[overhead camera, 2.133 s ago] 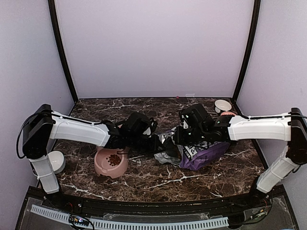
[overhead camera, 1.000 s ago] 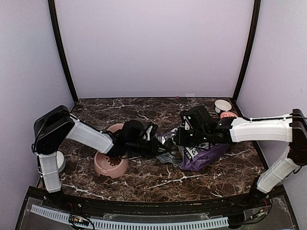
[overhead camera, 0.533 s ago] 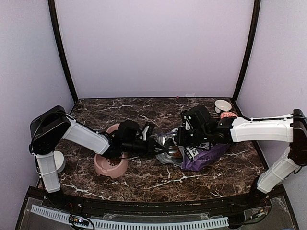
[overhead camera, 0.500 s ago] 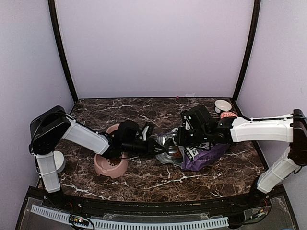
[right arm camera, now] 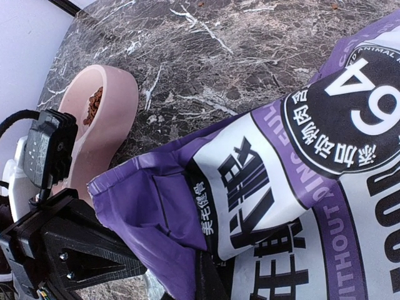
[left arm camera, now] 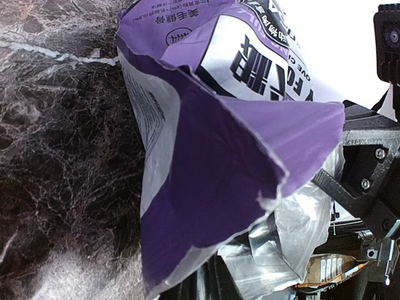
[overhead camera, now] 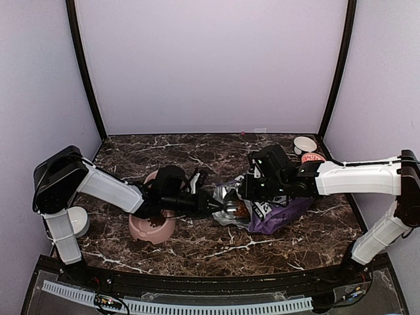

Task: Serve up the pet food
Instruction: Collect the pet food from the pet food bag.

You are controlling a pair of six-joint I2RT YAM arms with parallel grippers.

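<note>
- The left gripper [overhead camera: 220, 205] is closed on the handle of a metal scoop [overhead camera: 231, 207], as far as the top view shows. Its own wrist view shows the dark fingertips at the bottom edge.
- The scoop sits at the open mouth of the bag [overhead camera: 282, 211], and some reddish-brown kibble [overhead camera: 241, 210] shows just beside it.
- The right gripper [overhead camera: 249, 193] appears clamped on the bag's upper edge and holds a purple flap up. Only one dark finger shows in its wrist view, under the flap, but the jaws are shut.
- The two grippers face each other across the bag mouth, close together.
- The bag [left arm camera: 219, 175] lies on its side on the table [overhead camera: 216, 248], with its silver lining showing inside the opening.
- More kibble [right arm camera: 95, 100] lies in the near compartment of the pink bowl [overhead camera: 141, 231], left of the bag and partly under the left arm.
- One white dish [overhead camera: 79, 220] sits by the left arm's base, at the table's left edge.
- Another white dish [overhead camera: 304, 144] stands at the back right corner.
</note>
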